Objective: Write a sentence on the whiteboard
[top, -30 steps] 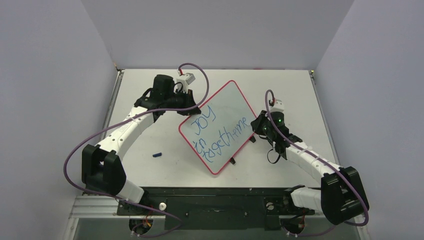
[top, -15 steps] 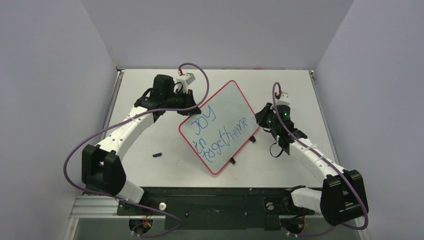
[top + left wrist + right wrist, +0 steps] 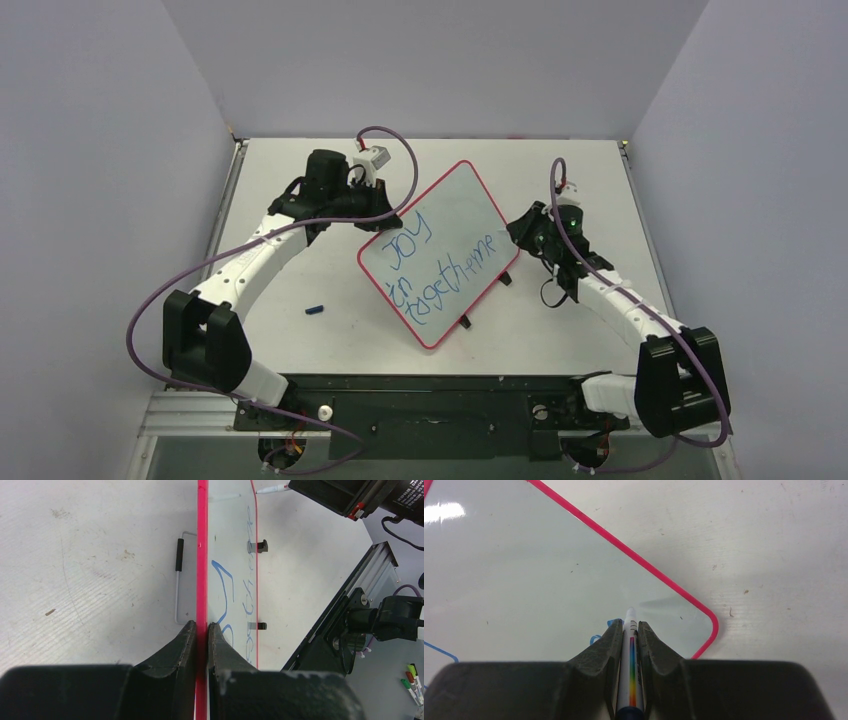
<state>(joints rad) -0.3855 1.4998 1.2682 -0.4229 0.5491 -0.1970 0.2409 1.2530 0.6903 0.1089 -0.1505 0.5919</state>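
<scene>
Mid-frame on the surface [image 3: 350, 345], the whiteboard [image 3: 440, 255] is pinched at its edge by the left end effector [image 3: 201, 630]. The right end effector [image 3: 630, 630] grips a marker [image 3: 632, 655] near the corner; writing further may overrun the frame.

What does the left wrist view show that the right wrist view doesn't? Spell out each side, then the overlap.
Left wrist only: the left hand clamped edge-on over the red frame of the whiteboard, a wire stand with a black sleeve behind the board, two black feet, and spare markers at lower right.
Right wrist only: the right hand shut on the marker, whose rainbow stripe shows between the fingers.
Both: the whiteboard, its blue writing, the marker's tip, and the speckled white table.
</scene>
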